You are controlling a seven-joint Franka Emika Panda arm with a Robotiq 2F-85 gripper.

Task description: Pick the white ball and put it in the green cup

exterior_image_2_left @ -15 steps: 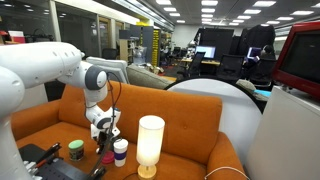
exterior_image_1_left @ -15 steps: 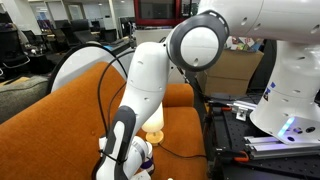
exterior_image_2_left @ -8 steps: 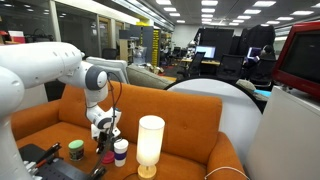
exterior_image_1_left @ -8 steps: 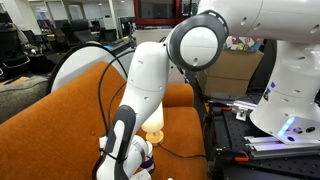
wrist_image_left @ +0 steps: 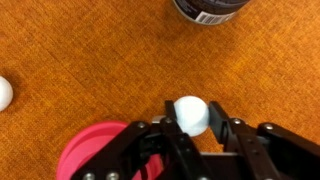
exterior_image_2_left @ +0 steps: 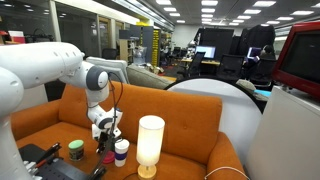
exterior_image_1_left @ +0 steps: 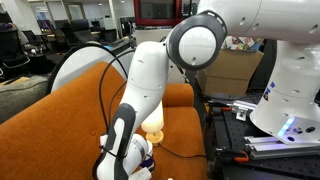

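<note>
In the wrist view a small white ball (wrist_image_left: 190,114) sits between the black fingers of my gripper (wrist_image_left: 191,108), which is shut on it just above the orange seat. A second white ball (wrist_image_left: 4,92) lies at the left edge. The green cup (exterior_image_2_left: 75,151) stands on the sofa seat in an exterior view, a little to the left of the gripper (exterior_image_2_left: 104,140). A dark round vessel (wrist_image_left: 208,9) shows at the top of the wrist view; I cannot tell whether it is the cup.
A white-and-purple banded cylinder (exterior_image_2_left: 121,150) and a tall white lamp (exterior_image_2_left: 150,143) stand right of the gripper on the orange sofa (exterior_image_2_left: 190,125). A red round object (wrist_image_left: 92,152) lies beside the left finger. A cable (exterior_image_1_left: 105,80) loops off the arm.
</note>
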